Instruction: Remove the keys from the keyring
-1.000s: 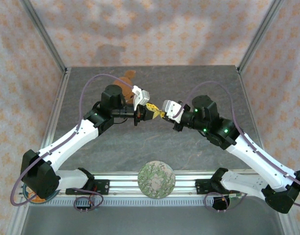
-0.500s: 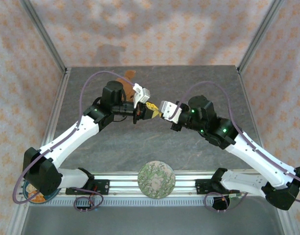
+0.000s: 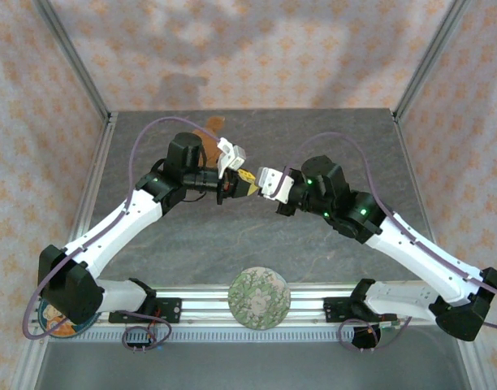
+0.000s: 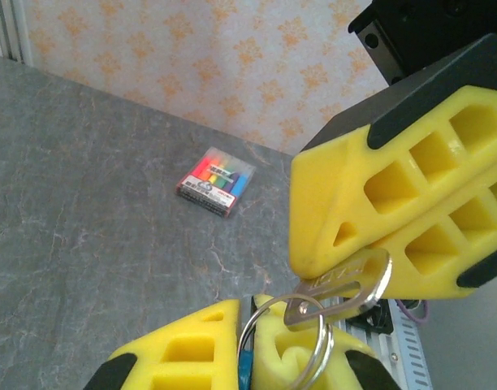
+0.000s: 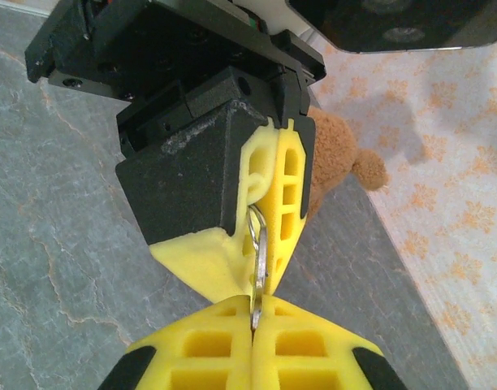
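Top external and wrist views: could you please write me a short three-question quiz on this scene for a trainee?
1. True or false: the left claw, gripping the keyring, and the right claw are both shut.
2. What does the right claw pinch? A. a silvery key B. a spoon C. a pen
3. Name the soft toy behind the left claw in the right wrist view.
Key: 1 true; 2 A; 3 the teddy.
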Tool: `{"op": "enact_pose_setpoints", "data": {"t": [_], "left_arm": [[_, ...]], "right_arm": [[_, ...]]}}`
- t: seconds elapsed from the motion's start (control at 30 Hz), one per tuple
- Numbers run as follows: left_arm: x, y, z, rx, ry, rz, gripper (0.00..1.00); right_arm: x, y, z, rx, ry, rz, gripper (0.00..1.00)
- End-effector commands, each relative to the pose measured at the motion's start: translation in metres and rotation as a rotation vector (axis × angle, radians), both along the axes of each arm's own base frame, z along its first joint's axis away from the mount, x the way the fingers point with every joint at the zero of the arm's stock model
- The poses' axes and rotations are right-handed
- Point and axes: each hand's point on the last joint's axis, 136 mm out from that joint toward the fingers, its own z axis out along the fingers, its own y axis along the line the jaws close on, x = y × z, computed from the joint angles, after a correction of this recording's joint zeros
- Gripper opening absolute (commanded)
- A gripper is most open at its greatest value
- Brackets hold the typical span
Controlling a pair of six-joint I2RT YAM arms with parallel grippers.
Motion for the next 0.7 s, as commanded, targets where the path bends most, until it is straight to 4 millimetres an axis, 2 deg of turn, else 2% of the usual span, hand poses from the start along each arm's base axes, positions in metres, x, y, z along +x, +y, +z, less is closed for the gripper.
{"op": "enact_pose_setpoints", "data": {"t": [0.0,0.53,0.67], "left_arm": [[0.039,0.008,0.037,-0.034,-0.149,0.14,0.0],[0.028,0.003,0.035,-0.021,-0.126,0.059,0.0],[0.024,0.003,0.035,-0.02,-0.127,0.044,0.0]], "right_arm": [[-0.065,0.031,-0.024,-0.048,0.121,0.316,0.0],[-0.071,0.044,-0.029,-0.111,0.091,0.382,0.0],[-0.064,0.044,-0.03,-0.128,0.066,0.361,0.0]]}}
